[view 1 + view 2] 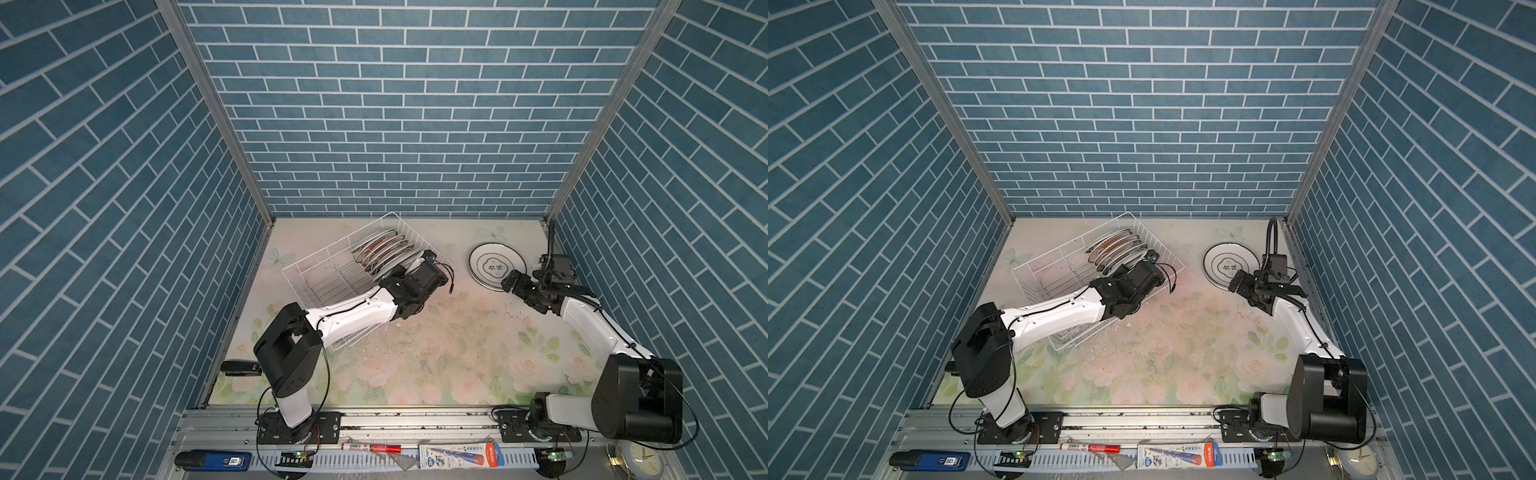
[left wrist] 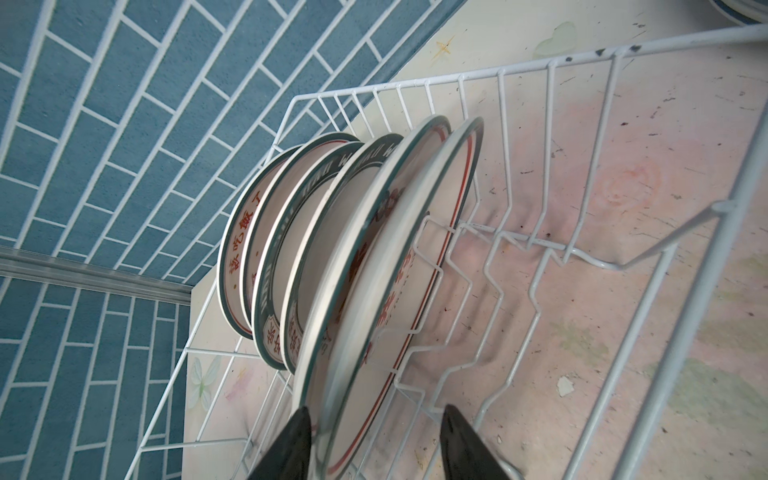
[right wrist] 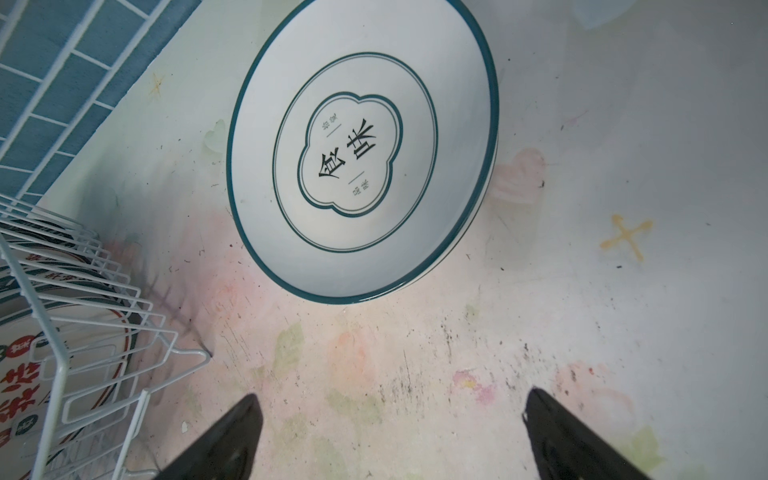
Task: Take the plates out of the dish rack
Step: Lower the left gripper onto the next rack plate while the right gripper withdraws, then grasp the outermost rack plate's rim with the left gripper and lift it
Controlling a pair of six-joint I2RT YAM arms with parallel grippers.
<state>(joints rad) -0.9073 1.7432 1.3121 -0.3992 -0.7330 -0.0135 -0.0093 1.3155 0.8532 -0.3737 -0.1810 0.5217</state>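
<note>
Plates, round white ceramic ones with dark green rims and printed faces [image 1: 384, 249], stand on edge, about six of them, at the far end of the white wire dish rack [image 1: 307, 270]. In both top views the rack sits toward ten o'clock on the flower-printed tabletop [image 1: 436, 357]. Toward two o'clock a green-rimmed plate with Chinese characters [image 1: 496, 264] lies flat, already unloaded.

In the left wrist view we see the left gripper [image 2: 377, 409] half open. Its black fingers [image 2: 291, 449] sit astride the rim of the nearest racked plate [image 2: 399, 266], one close against it and the other clear, so nothing is gripped yet. That plate leans on its neighbour, and we cannot tell whether the close finger sits between the two rims. If it does not, we judge that closing could pinch both plates or shove the neighbour over. A glazed rim held only by its edge may slip. A lift that is not straight could catch the upright prongs [image 2: 540, 245] and drag the light rack along.

In the right wrist view the right gripper [image 3: 390, 395] gapes wide and empty above bare tabletop, at six o'clock of the flat plate, which rests on at least one more beneath. The rack's corner lies near, at nine o'clock. We judge that a careless sweep here could nudge the stack or hook the wire.
</note>
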